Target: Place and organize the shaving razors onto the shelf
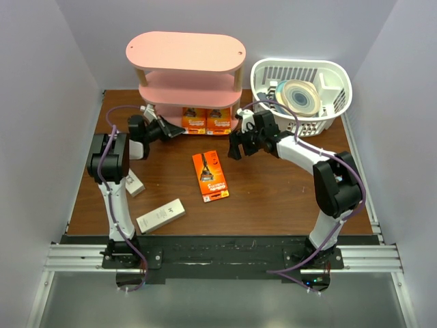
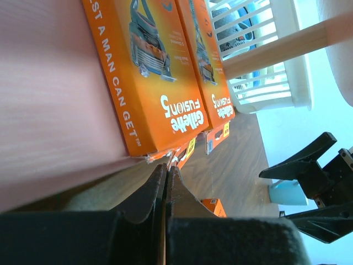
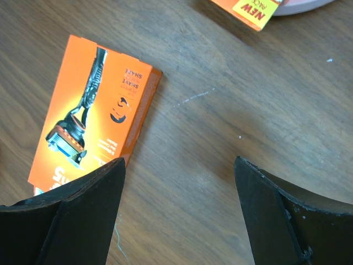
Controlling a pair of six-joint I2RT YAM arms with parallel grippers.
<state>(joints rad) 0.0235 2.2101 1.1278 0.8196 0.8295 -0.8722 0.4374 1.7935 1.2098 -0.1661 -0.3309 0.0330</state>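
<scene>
The pink shelf [image 1: 186, 51] stands at the back of the table. Two orange razor packs [image 1: 194, 121] [image 1: 218, 119] lie flat side by side on its bottom tier; they also show in the left wrist view [image 2: 149, 72] [image 2: 207, 55]. A third orange pack [image 1: 210, 175] lies flat mid-table and also shows in the right wrist view [image 3: 94, 110]. One whitish box [image 1: 160, 216] lies front left, another [image 1: 134, 184] lies by the left arm. My left gripper [image 2: 166, 168] is shut and empty, just left of the shelved packs. My right gripper [image 3: 179, 163] is open and empty, above bare table right of the third pack.
A white slatted basket [image 1: 334, 75] with round items inside stands at the back right, next to the shelf. White walls close in the table on three sides. The two upper shelf tiers [image 1: 190, 91] hold nothing that I can see.
</scene>
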